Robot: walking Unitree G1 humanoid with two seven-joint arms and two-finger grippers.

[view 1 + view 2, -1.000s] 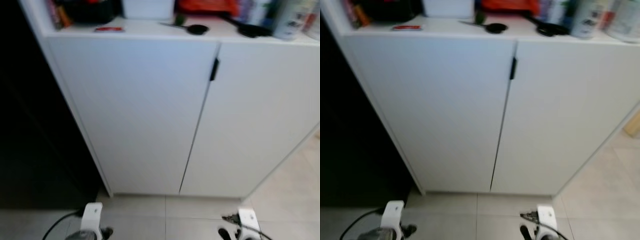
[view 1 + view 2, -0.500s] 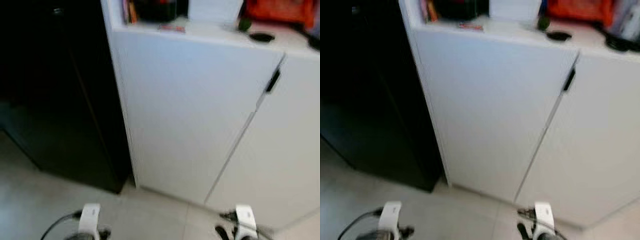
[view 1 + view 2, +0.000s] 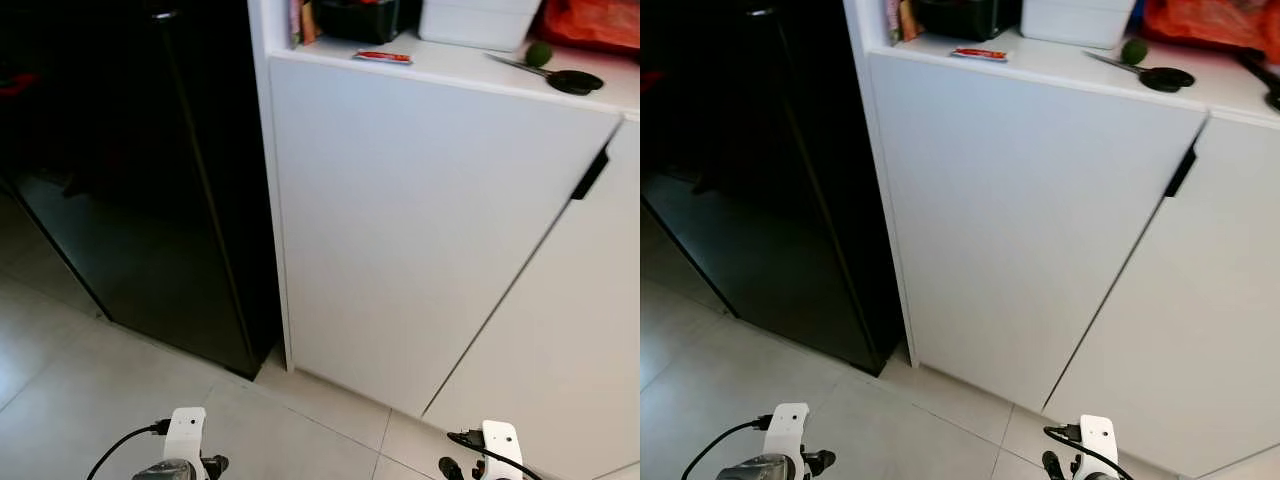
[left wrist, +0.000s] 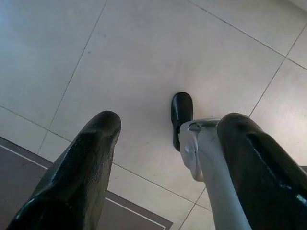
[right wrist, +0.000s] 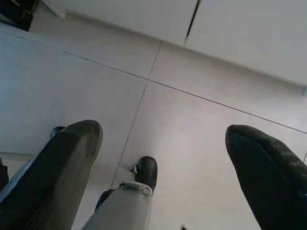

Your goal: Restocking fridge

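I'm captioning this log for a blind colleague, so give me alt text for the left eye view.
A tall glossy black fridge stands shut beside a white two-door cabinet on pale floor tiles. On the cabinet top lie a small red packet and black-handled scissors.
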